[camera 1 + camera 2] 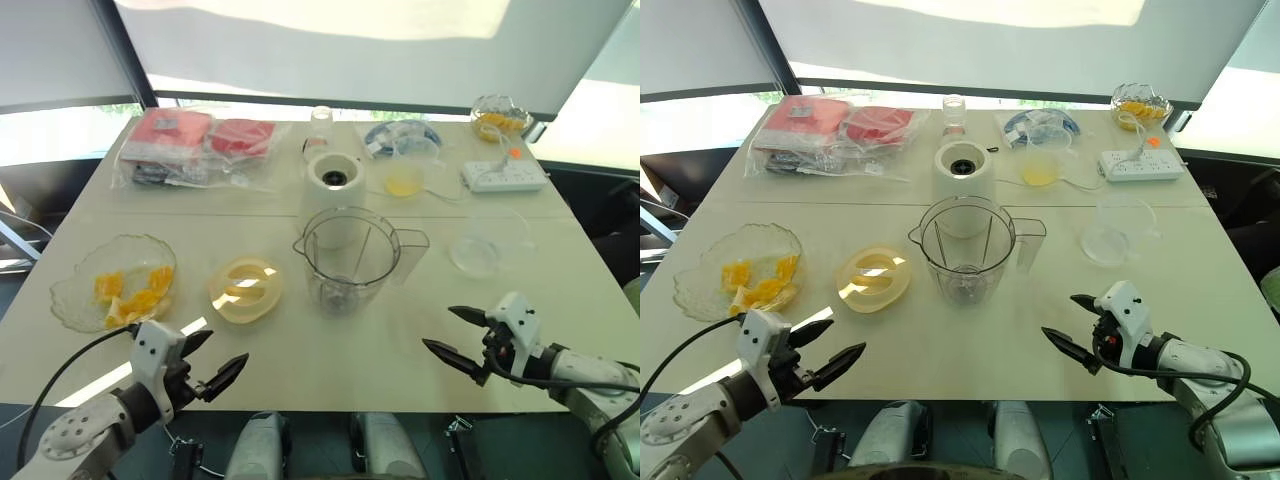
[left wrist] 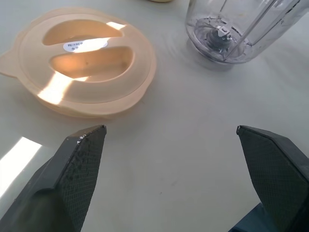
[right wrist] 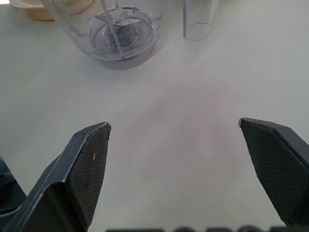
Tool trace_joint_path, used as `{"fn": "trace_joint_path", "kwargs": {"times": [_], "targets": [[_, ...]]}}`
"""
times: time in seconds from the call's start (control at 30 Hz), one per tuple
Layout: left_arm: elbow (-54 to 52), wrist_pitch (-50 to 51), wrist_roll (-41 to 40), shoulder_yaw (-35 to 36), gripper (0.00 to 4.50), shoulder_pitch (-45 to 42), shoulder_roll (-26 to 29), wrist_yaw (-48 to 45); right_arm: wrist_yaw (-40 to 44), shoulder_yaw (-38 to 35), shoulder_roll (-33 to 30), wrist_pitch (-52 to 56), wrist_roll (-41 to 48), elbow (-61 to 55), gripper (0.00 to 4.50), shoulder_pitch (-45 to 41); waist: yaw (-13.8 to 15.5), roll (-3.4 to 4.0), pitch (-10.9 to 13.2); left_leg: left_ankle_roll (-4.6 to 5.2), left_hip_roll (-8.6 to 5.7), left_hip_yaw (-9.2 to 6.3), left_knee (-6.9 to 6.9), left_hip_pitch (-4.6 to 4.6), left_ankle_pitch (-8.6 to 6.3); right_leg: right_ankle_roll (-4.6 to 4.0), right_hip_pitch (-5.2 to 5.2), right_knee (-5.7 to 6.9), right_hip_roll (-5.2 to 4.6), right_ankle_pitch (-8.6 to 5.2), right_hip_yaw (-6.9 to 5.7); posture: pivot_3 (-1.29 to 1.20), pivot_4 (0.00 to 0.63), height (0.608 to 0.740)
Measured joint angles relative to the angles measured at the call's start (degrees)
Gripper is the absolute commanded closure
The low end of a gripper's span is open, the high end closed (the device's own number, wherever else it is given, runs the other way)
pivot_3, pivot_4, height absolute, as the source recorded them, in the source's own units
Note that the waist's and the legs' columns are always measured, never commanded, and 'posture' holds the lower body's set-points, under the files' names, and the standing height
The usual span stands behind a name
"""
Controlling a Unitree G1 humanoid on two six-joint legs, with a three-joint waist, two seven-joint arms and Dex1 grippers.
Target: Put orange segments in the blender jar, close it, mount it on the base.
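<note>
At the middle of the pale surface (image 1: 400, 350) the clear blender jar (image 1: 350, 258) stands upright and uncovered, with nothing inside but its blade. The white base (image 1: 335, 178) sits just behind it. The cream lid (image 1: 245, 289) lies flat beside the jar on the robot's left, and further left a glass bowl (image 1: 75, 300) holds the orange segments (image 1: 132, 292). The left gripper (image 1: 225, 350) hangs over the near edge, close to that bowl and the lid, its two black fingers spread and holding nothing. The right gripper (image 1: 440, 328) hangs over the near right part of the surface, apart from the jar, its fingers also spread wide and empty.
</note>
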Motion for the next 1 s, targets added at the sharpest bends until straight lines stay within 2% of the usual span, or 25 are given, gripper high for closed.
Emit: {"fn": "trace_joint_path", "kwargs": {"times": [0.27,0.37,0.5,0.63,0.87,1.0], "targets": [[0.0,0.34,0.06,-0.04,0.0,-1.94,0.3,1.0,0.85,0.29,-0.03,-0.16,0.07,0.64,0.03,-2.45,-0.05,0.0,0.0,0.0,0.0,0.0,0.0,0.0,0.0,-0.01,0.01,0.01,0.01,0.0,0.0,0.0,0.15,0.74],[0.02,1.3,-0.2,0.0,0.0,-3.7,0.76,1.0,3.0,-0.62,-0.36,2.71,4.68,-0.41,0.03,-2.54,0.1,0.01,0.0,0.01,0.0,-0.01,0.0,0.01,0.01,-0.01,0.01,0.04,0.02,0.01,0.0,0.0,0.15,0.74],[0.5,2.45,-1.08,1.05,0.0,-6.11,2.26,0.79,9.53,-6.1,-5.93,7.57,13.75,-8.65,0.03,2.25,0.51,0.06,0.04,0.01,0.01,-0.05,0.0,0.02,0.01,0.02,0.05,0.06,0.06,-0.01,-0.02,0.0,0.15,0.74],[7.3,3.21,-2.73,4.15,0.0,-16.22,6.2,-0.99,13.54,-10.8,-10.69,10.06,18.6,-13.71,0.03,4.31,0.92,-0.01,0.07,0.01,0.0,-0.08,0.08,0.15,0.01,0.02,0.15,0.08,0.13,-0.01,-0.07,0.0,0.15,0.74],[11.73,11.37,-9.54,11.06,0.0,-32.46,13.32,0.72,13.69,-8.67,-11.13,9.9,19.05,-17.45,0.03,4.16,1.1,-0.14,0.11,0.0,0.01,-0.03,0.07,0.11,0.01,-0.03,0.15,0.05,0.09,0.05,-0.04,0.0,0.15,0.74],[14.07,18.54,-12.29,14.3,0.0,-36.89,21.32,1.33,12.9,-7.34,-11.05,9.7,18.92,-18.04,0.03,3.39,1.04,-0.17,0.13,0.01,-0.05,-0.04,0.04,0.06,0.01,0.07,0.11,0.06,0.12,0.01,-0.05,0.0,0.15,0.74]]}}
